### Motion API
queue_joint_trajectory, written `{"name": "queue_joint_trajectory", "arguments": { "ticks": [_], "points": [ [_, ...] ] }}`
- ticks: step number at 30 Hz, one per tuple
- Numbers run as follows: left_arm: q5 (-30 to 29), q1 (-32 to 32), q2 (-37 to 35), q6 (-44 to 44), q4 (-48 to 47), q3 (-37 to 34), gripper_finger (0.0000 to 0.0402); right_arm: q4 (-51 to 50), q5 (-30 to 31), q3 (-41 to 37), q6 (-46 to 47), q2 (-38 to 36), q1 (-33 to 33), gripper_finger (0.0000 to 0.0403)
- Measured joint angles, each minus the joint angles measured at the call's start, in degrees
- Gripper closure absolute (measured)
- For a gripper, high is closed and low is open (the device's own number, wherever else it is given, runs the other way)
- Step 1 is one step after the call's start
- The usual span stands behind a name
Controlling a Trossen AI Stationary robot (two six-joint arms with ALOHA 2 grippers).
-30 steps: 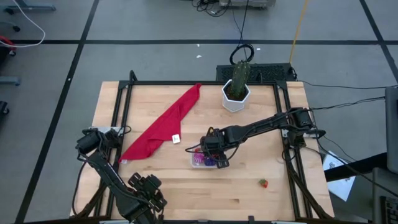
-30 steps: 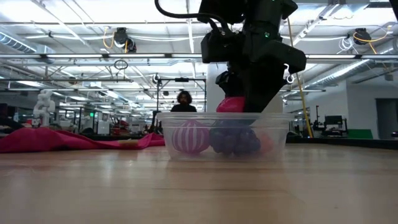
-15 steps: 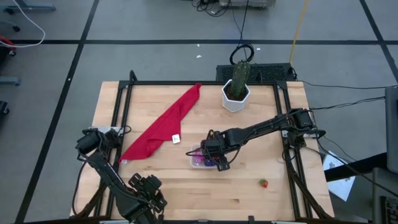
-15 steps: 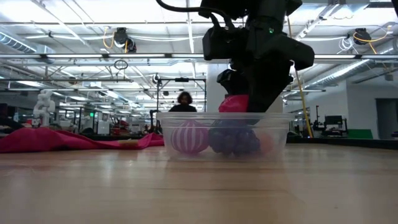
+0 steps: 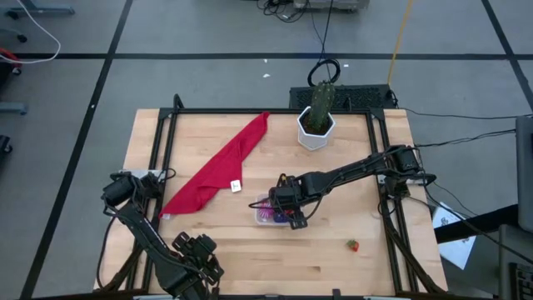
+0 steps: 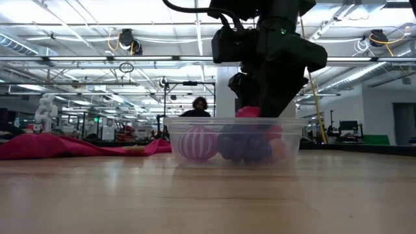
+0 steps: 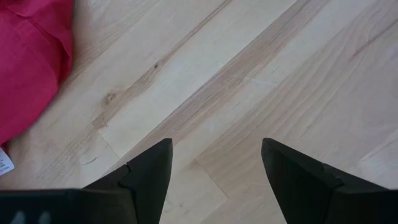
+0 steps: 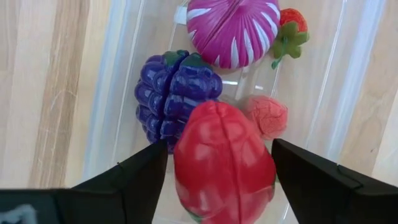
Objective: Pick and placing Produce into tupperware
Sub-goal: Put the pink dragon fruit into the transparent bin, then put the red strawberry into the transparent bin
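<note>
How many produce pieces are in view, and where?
6. Five in the tupperware: grapes, pink-striped piece, strawberry, small pink piece, red piece between the right gripper jaws. One strawberry lies on the table. Others may be hidden.

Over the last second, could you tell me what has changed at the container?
The right gripper has opened and let the red fruit drop lower into the container. The left gripper, the cloth and the stray strawberry have not moved.
</note>
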Motion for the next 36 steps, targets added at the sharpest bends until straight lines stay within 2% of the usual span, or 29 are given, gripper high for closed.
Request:
{"name": "queue_joint_trajectory", "arguments": {
  "ticks": [7,29,33,36],
  "points": [
    [0.01,0.0,0.0,0.03,0.0,0.0,0.0148,0.09,0.0,0.0,-0.7,-0.12,0.02,0.0099],
    [-0.99,0.0,0.0,1.71,1.33,0.02,0.0148,-1.47,0.08,0.0,0.44,-9.84,1.51,0.0099],
    [-0.97,-0.02,0.0,1.71,1.33,0.02,0.0148,-5.01,0.13,0.0,3.76,-12.57,2.38,0.0099],
    [-0.97,-0.22,0.0,1.74,1.36,0.02,0.0148,-7.47,0.05,0.0,9.73,-14.67,3.22,0.0099]
  ]
}}
